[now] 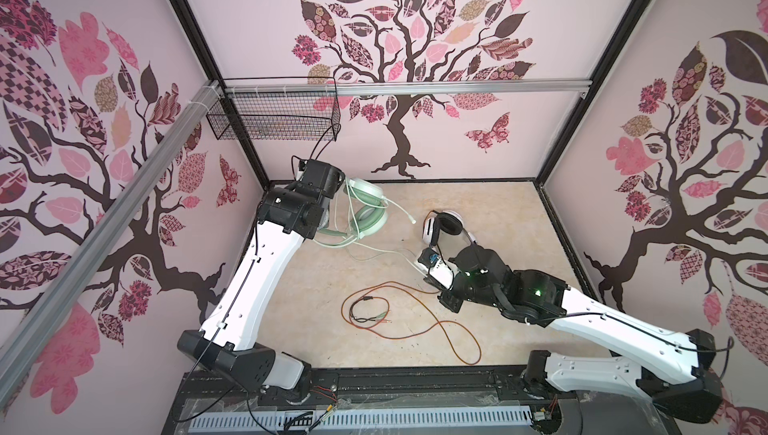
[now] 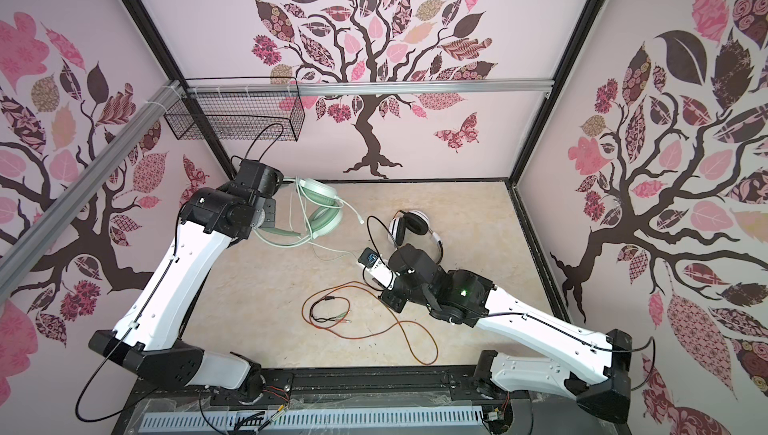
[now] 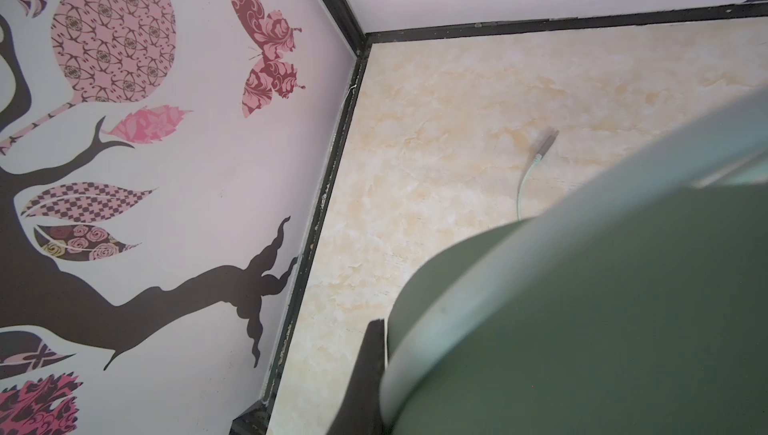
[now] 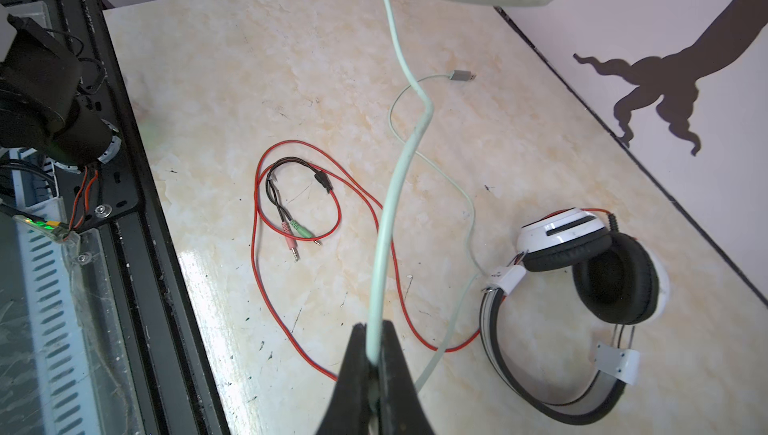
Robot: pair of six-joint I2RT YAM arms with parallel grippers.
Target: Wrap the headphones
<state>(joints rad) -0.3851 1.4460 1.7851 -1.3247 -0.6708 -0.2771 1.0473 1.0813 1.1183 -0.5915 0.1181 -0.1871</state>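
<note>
Left gripper (image 3: pixel 372 337): pressed together, as far as I can read it. Its wrist view gives me one dark finger (image 3: pixel 365 379) hard against the green headband; the other finger is hidden. In both top views the fingers are buried under the wrist, left of centre, so I can't see the exact grip point.

Wire basket (image 1: pixel 274 121) hangs on the rail (image 1: pixel 415 89) above that arm, upper left of the frame.

Mint headset (image 1: pixel 368 204) (image 2: pixel 324 208) sits just right of the left wrist, upper middle of the frame. It looks held up off the table (image 1: pixel 511 237): the right wrist view has one cup hanging clear above the tabletop. Pale green cable (image 4: pixel 382 254) is draped loosely over the cups, then runs down and right to the other arm. Its plug (image 1: pixel 411 220) points toward frame centre.

Lower centre: orange-red cable (image 1: pixel 342 308) sprawls in loose loops flat on the table. A short black adapter (image 4: pixel 322 179) with pink and green jacks (image 4: pixel 297 233) lies inside one loop.

Right gripper (image 4: pixel 372 331), right of centre and aimed up-left, is pinching the pale green cable. Jaws are tight on it, and the cable rises from them to the raised cup.

White-and-black headset (image 1: pixel 446 225) lies on the table just beyond that gripper, right of centre. The orange-red cable plugs into its white cup. Part of its thin band is hidden under the right wrist in both top views.
</note>
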